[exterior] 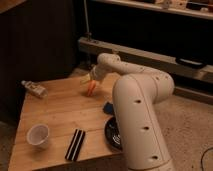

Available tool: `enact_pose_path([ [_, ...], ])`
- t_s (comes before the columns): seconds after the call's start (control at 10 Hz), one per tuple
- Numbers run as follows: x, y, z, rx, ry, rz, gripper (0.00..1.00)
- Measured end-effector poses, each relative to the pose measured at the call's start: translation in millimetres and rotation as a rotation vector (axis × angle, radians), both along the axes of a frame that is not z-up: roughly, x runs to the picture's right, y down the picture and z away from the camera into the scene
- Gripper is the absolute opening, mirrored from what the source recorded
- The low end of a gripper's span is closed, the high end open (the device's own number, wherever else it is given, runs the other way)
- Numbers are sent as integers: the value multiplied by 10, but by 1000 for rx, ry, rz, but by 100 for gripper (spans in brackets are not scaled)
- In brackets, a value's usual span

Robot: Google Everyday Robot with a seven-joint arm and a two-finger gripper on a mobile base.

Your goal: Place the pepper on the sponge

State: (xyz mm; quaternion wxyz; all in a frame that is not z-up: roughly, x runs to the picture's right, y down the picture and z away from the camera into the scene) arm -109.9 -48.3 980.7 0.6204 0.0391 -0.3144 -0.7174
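Wooden table (60, 112) seen from the robot's side, with the white arm (137, 110) reaching over its far edge and the gripper (89, 80) hanging there, fingers spread. The orange pepper (91, 89) sits directly under the fingertips at the far side of the table; whether they touch it cannot be told. The dark blue sponge (107, 107) lies nearer, apart from the pepper and half hidden by the arm, beside a black bowl (112, 135), with a striped bar (76, 144), a white cup (38, 135) and a small bottle (34, 89) elsewhere on the table.
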Motion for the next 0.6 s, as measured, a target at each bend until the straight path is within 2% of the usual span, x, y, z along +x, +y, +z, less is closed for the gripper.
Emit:
enact_pose_path([
  [0.4,-1,-29,111,1,31,-4,80],
  [0.6,124,-67,135,27,58,14,80],
])
